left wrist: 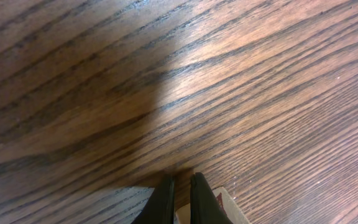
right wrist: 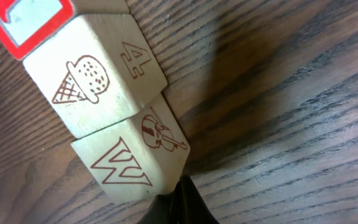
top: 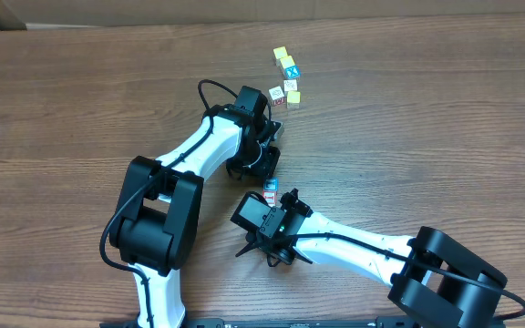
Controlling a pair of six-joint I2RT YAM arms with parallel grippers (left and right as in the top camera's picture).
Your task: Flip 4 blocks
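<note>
1. Overhead, the wooden desk [top: 445, 109] carries everything.
2. The left arm [top: 199, 146] and right arm [top: 354, 246] meet near the middle of the desk.
3. The left claw [left wrist: 179, 180] is closed on nothing, low over the desk, with a pale block edge [left wrist: 229, 208] just beside it.
4. The right claw [right wrist: 180, 196] is closed and empty, its tips touching the W block [right wrist: 126, 168] at a lower corner.
5. The W block touches the ice-cream block [right wrist: 86, 81], which touches the red-framed block [right wrist: 23, 18], all in one row.
6. A group of cubes [top: 286, 77], some yellow-topped, lies farther off.
</note>
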